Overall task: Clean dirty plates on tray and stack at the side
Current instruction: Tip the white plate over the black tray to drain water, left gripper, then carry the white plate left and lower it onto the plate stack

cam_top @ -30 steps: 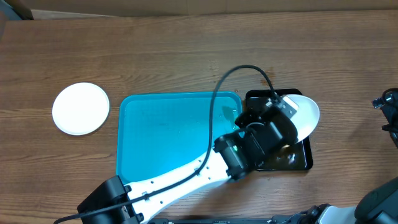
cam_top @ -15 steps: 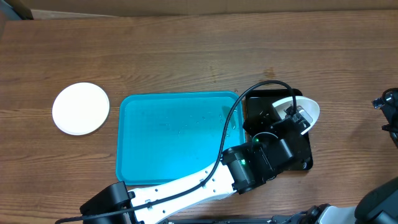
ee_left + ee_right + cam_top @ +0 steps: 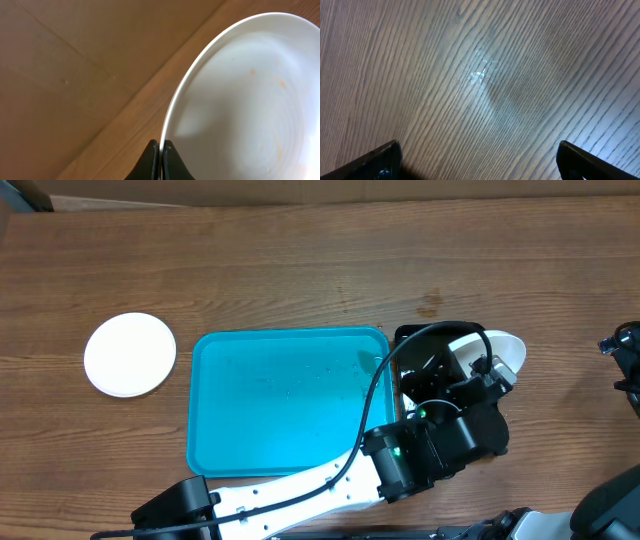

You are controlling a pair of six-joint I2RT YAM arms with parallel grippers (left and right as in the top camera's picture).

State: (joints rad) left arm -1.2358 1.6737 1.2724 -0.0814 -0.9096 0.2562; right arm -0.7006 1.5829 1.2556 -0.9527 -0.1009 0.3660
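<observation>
Left pincer [image 3: 161, 146] is clamped tight on the rim of a white plate [image 3: 250, 105], both black fingers pinching the edge, and faint orange-brown smears [image 3: 252, 71] show on the plate's inner face. From overhead, that plate sits at the far right corner of the black tray [image 3: 418, 340], jutting out past its edge; whether it touches the tray, I cannot tell. The left arm [image 3: 300, 485] reaches in from the near left, crossing the near right corner of the turquoise tray [image 3: 270, 400] and covering most of the black tray, with its black cable [image 3: 440, 326] looping above. The turquoise tray lies just beside the black one, its surface bare. A second white plate [image 3: 130, 354] rests on the bench [image 3: 300, 270], left of the turquoise tray and apart from it. Right pincer [image 3: 477, 147] hangs over bare wood grain, fingers spread wide, gripping nothing.
</observation>
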